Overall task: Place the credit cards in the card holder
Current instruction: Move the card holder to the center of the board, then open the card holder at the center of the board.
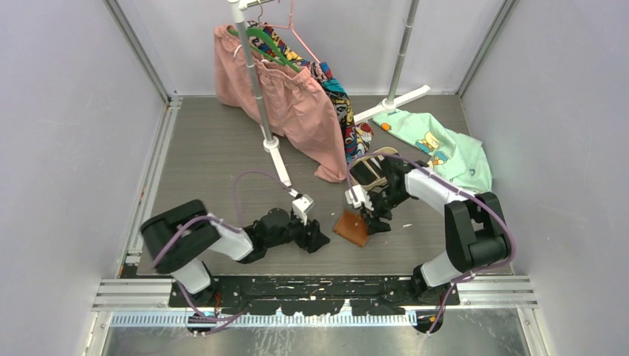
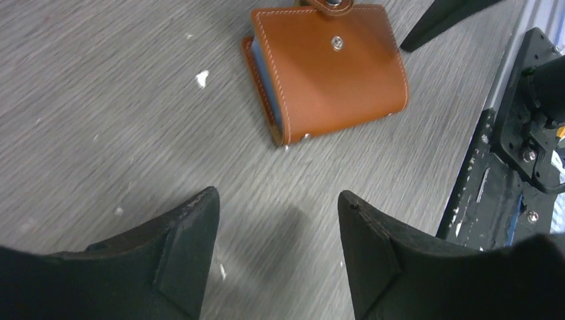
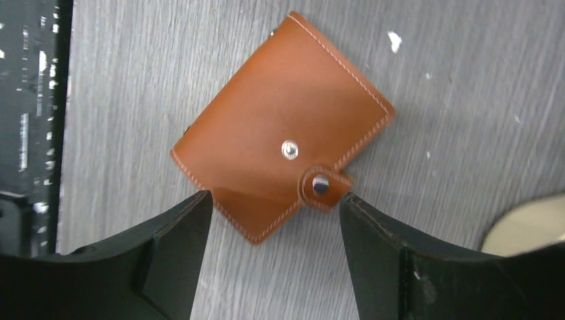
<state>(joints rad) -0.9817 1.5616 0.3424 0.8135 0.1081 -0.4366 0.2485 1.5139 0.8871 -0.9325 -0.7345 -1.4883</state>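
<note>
The card holder (image 1: 351, 226) lies folded on the grey table between my two grippers, tan-brown leather with white stitching. Its snap strap (image 3: 320, 185) sits loose beside the stud. In the left wrist view the card holder (image 2: 330, 67) shows bluish pockets at its open edge. My left gripper (image 1: 319, 241) (image 2: 278, 197) is open just left of it, with only bare table between the fingers. My right gripper (image 1: 374, 222) (image 3: 274, 198) hovers open over the card holder (image 3: 280, 160), whose near corner lies between the fingertips. No credit cards are clearly visible.
An oval beige tray (image 1: 387, 153) (image 3: 533, 223) sits behind the right wrist, partly hidden by it. A clothes rack foot (image 1: 300, 204) ends close to the left gripper. Pink shorts (image 1: 297, 111) hang and a mint shirt (image 1: 445, 148) lies at the back. The black base rail (image 1: 311, 285) runs along the near edge.
</note>
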